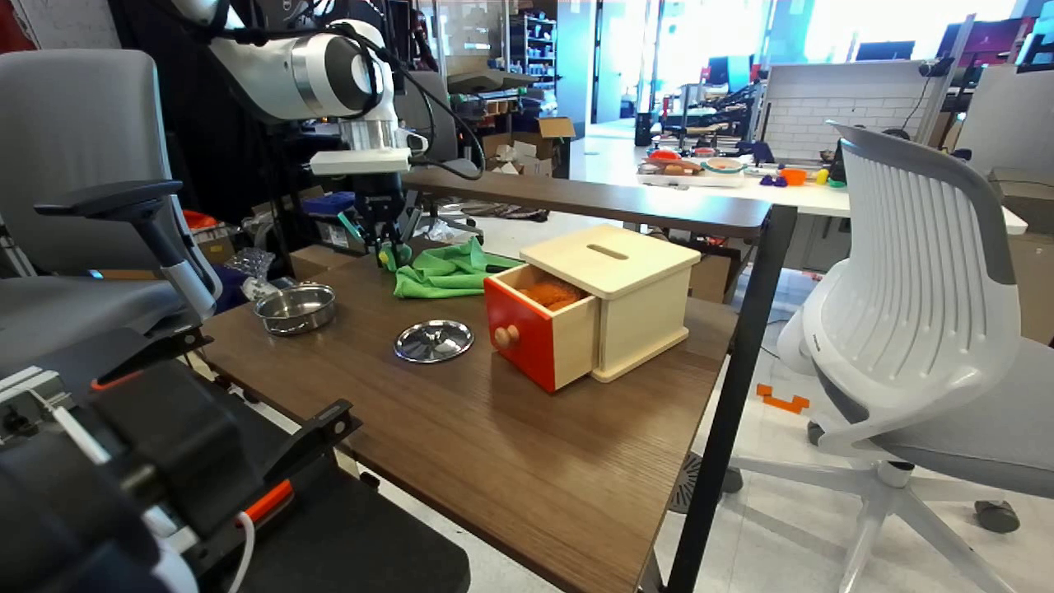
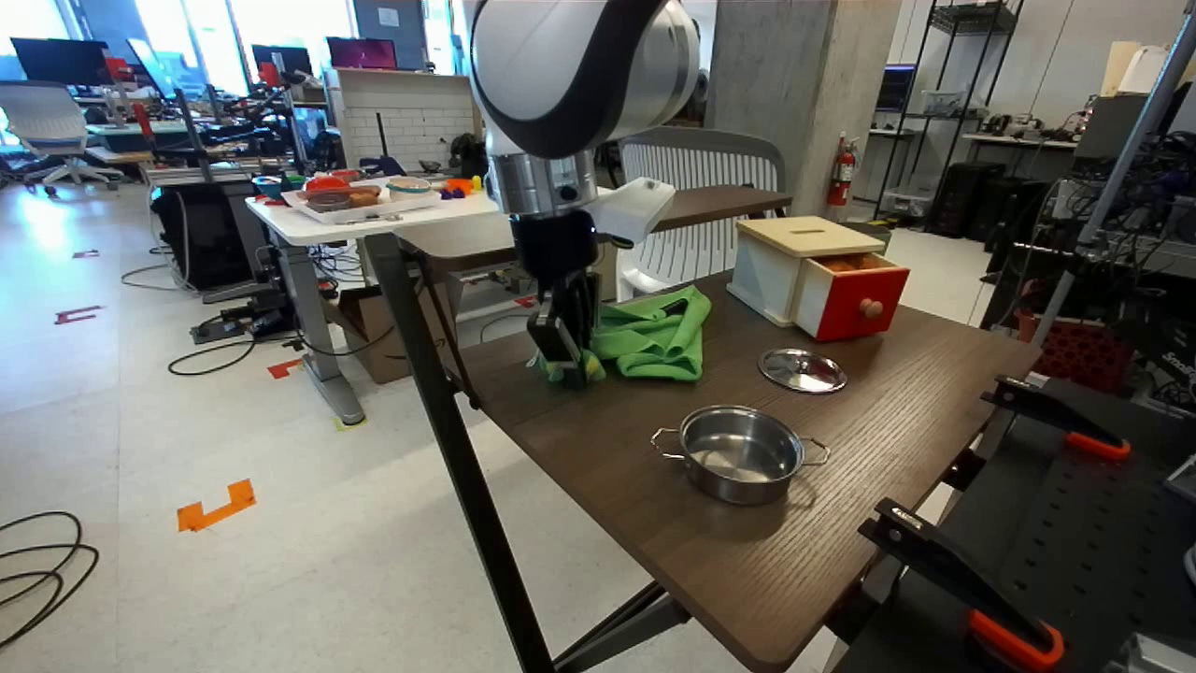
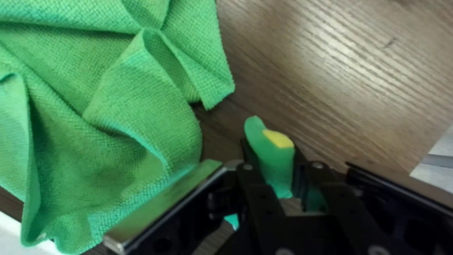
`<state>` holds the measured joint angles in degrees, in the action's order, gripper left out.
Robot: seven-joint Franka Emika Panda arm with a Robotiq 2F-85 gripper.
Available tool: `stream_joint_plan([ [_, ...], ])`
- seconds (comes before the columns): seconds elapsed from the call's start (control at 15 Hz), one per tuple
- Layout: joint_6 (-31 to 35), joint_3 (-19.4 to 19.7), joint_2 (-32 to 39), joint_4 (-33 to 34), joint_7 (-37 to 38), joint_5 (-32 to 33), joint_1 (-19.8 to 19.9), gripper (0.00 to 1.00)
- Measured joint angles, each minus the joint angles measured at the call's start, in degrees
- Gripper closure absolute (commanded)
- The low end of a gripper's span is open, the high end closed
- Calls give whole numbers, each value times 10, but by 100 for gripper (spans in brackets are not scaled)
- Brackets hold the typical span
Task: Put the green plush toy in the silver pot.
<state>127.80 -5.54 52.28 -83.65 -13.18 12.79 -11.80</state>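
Note:
The green plush toy (image 3: 270, 159), with a yellow patch, is pinched between both fingers of my gripper (image 3: 274, 170) in the wrist view. In both exterior views my gripper (image 1: 387, 243) (image 2: 568, 355) points down, low at the table's far end, with bits of the toy (image 1: 402, 255) (image 2: 590, 366) showing beside the fingers. I cannot tell whether the toy touches the table. The silver pot (image 1: 295, 319) (image 2: 738, 488) stands upright near the table edge, apart from the gripper, and looks empty. It is out of the wrist view.
A crumpled bright green cloth (image 1: 449, 272) (image 2: 659, 341) (image 3: 134, 106) lies right beside the gripper. A flat silver lid (image 1: 434, 342) (image 2: 804, 370) lies between pot and box. The wooden box (image 1: 642, 313) (image 2: 761, 271) has its red-fronted drawer (image 1: 527, 346) (image 2: 855, 304) pulled out, with something orange inside.

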Motion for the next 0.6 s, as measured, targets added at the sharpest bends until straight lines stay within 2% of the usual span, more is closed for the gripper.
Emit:
stream_joint_plan([
  [0.13, -1, 0, -9, -3, -9, 5, -1, 98],
  [0.27, -1, -4, -29, -18, -38, 7, -1, 96],
  [0.6, 1, -29, -121, -108, -113, 30, -2, 96],
])
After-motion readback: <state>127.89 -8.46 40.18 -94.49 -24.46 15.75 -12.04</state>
